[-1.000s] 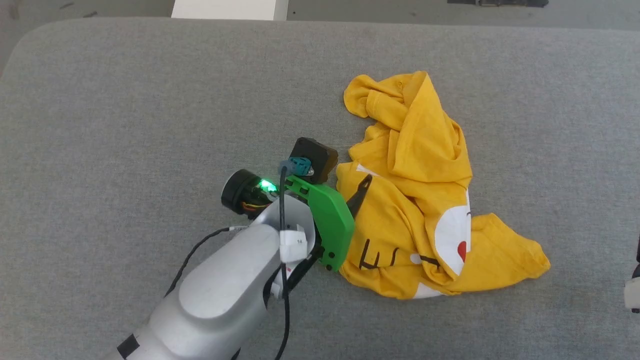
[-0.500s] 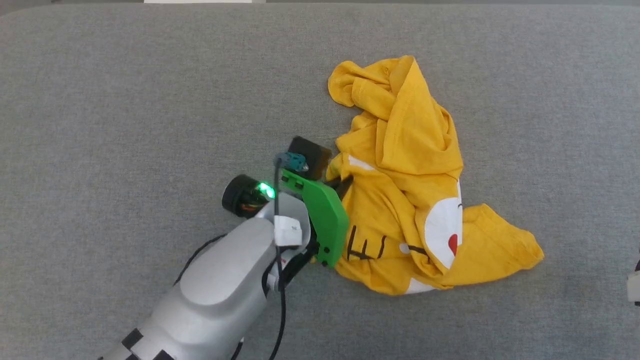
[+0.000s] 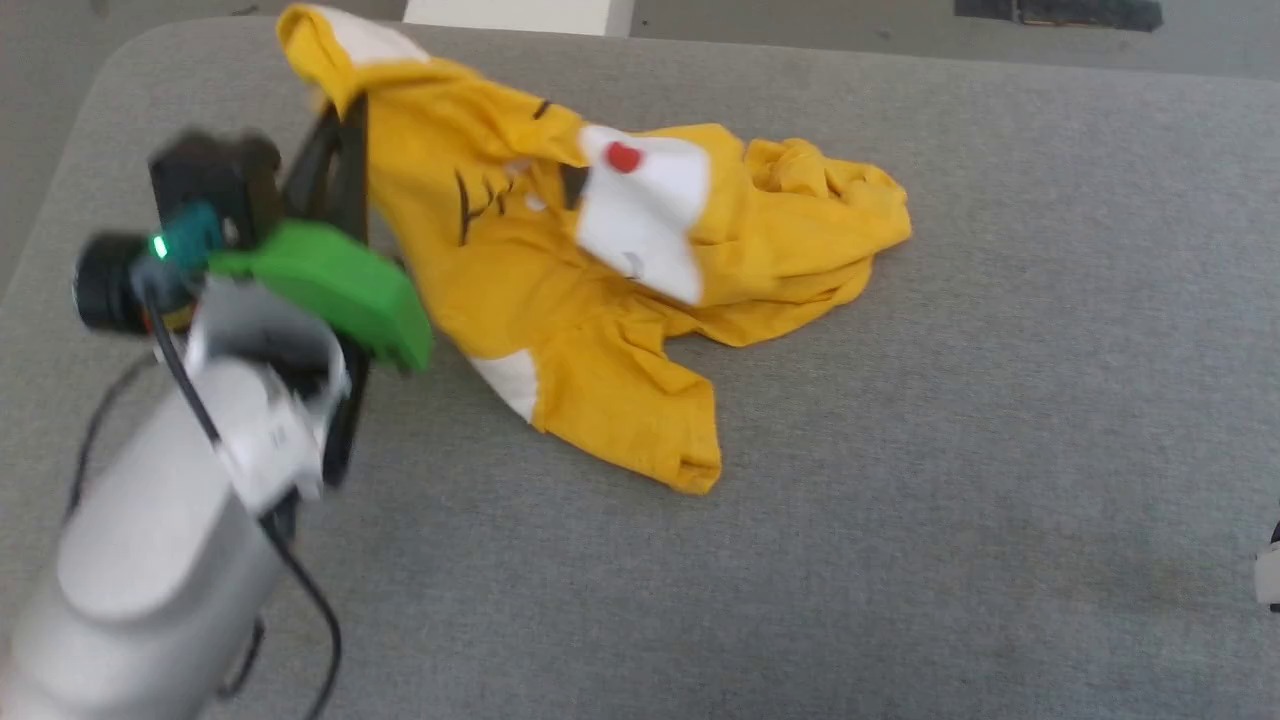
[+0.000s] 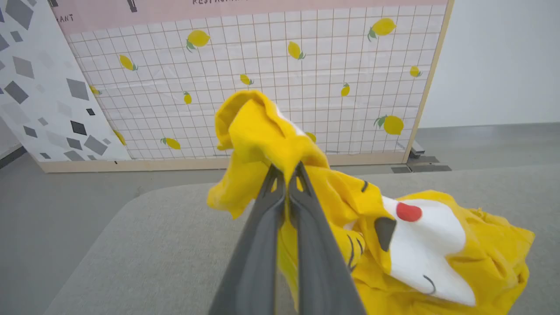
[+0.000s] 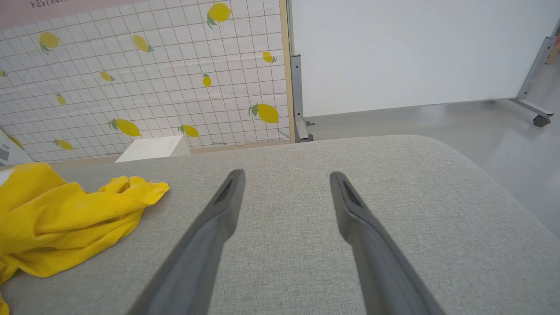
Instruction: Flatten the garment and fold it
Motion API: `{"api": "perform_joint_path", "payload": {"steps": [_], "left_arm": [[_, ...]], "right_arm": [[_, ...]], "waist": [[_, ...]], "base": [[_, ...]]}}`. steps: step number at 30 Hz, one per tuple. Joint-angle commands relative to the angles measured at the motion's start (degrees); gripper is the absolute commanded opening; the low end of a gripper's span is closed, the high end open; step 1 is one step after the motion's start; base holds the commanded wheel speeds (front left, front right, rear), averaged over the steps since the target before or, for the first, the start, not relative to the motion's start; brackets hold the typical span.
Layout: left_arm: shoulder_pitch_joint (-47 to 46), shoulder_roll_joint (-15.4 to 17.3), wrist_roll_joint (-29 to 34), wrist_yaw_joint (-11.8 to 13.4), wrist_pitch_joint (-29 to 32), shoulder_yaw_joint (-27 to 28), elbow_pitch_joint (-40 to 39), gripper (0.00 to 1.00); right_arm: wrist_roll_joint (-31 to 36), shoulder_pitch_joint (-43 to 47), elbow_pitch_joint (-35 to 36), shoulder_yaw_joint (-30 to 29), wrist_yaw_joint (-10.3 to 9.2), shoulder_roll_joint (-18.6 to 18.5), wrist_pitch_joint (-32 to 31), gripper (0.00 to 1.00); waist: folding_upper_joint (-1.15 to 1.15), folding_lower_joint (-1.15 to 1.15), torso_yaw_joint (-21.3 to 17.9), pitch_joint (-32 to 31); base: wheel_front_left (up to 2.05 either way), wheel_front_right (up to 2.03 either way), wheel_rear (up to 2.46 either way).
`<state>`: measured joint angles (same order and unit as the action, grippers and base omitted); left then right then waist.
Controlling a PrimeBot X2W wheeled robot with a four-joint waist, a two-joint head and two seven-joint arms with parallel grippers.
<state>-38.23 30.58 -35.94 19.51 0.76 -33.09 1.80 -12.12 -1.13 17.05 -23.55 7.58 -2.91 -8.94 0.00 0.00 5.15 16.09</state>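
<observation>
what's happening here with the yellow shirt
The robot's left gripper is shut on a bunch of the yellow T-shirt and holds that end up in the air. The rest of the shirt trails down onto the grey padded surface. The right gripper is open over bare surface off to the side, holding nothing. The shirt is crumpled, not yet flattened or folded.

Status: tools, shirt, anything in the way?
Left tool shut on T-shirt, one end lifted, rest bunched on grey cushion. Right tool open, empty, apart from cloth.
</observation>
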Motion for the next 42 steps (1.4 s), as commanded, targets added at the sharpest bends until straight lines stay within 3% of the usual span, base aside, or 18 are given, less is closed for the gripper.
{"api": "perform_joint_path", "payload": {"steps": [1, 6, 11, 12, 13, 14, 19, 23, 25, 28, 31, 34, 42], "left_arm": [[3.9, 0.2, 0.5, 0.7, -0.3, -0.9, -2.6, 0.0], [16.0, -0.9, -1.8, 1.2, -0.8, -5.5, -12.5, 0.0], [23.5, -4.6, -5.4, -0.3, 0.3, -11.2, -13.9, 0.0], [24.5, -5.4, -6.5, -0.5, 0.8, -11.8, -13.4, 0.31], [25.0, -5.9, -7.0, -0.3, 0.9, -11.9, -12.9, 0.46], [25.3, -6.1, -7.3, -0.3, 1.4, -12.4, -12.1, 1.0], [26.1, -7.4, -12.7, -3.7, 4.1, -13.0, -13.2, 1.0], [26.8, -6.5, -18.9, -5.7, 3.7, -8.2, -17.5, 1.0], [27.1, -5.2, -19.7, -4.1, 1.5, -3.8, -18.6, 1.0], [27.1, -2.5, -17.3, 0.5, -1.8, 1.6, -16.8, 1.0], [26.7, 0.2, -13.6, 2.9, -2.6, 2.3, -12.9, 1.0], [25.6, 0.5, -12.5, 2.5, -2.0, 1.2, -8.4, 1.0], [21.1, -3.2, -12.8, -1.1, -0.6, -2.0, 2.4, 1.0]], "right_arm": [[0.1, 0.1, 0.3, 0.2, -0.09, 0.0, -0.2, 1.0], [0.1, 0.2, 0.7, 0.5, -0.09, 0.0, -0.3, 1.0], [0.3, 0.1, 0.7, 0.4, -0.09, 0.0, -0.4, 1.0], [0.4, 0.1, 0.7, 0.4, -0.09, 0.0, -0.4, 1.0], [0.4, 0.1, 0.6, 0.4, -0.09, 0.0, -0.5, 1.0], [0.4, 0.1, 0.6, 0.4, -0.09, 0.0, -0.5, 1.0], [0.5, 0.4, 0.2, 0.6, -0.09, 0.0, -0.7, 1.0], [0.5, 0.8, 0.1, 0.7, -0.09, 0.0, -0.7, 1.0], [0.3, 0.9, 0.2, 0.7, -0.09, 0.0, -0.7, 1.0], [0.2, 1.0, 0.2, 0.9, -0.09, 0.0, -0.8, 1.0], [0.2, 1.0, 0.2, 1.2, -0.09, 0.0, -0.8, 1.0], [0.3, 0.7, 0.4, 1.6, -0.09, 0.0, -0.9, 1.0], [1.0, 0.0, 1.2, 2.2, -0.09, 0.0, -1.6, 1.0]], "waist": [[0.0, 0.0, 1.1, -0.4], [0.0, 0.0, 1.5, 0.7], [0.0, 0.0, 1.8, 1.3], [0.0, 0.0, 1.9, 1.3], [0.0, 0.0, 1.9, 1.3], [0.0, 0.0, 2.0, 1.2], [0.0, 0.0, 2.1, 0.3], [0.0, 0.0, 1.9, -0.1], [0.0, 0.0, 1.8, -0.2], [0.0, 0.0, 1.5, 0.1], [0.0, 0.0, 1.2, 0.5], [0.0, 0.0, 0.8, 1.2], [0.0, 0.0, -0.3, 2.3]], "base": [[0.0, 0.0, 0.0], [0.0, 0.0, 0.0], [0.0, 0.0, 0.0], [0.0, 0.0, 0.0], [0.0, 0.0, 0.0], [0.0, 0.0, 0.0], [0.0, 0.0, 0.0], [0.0, 0.0, 0.0], [0.0, 0.0, 0.0], [0.0, 0.0, 0.0], [0.0, 0.0, 0.0], [0.0, 0.0, 0.0], [0.0, 0.0, 0.0]]}}
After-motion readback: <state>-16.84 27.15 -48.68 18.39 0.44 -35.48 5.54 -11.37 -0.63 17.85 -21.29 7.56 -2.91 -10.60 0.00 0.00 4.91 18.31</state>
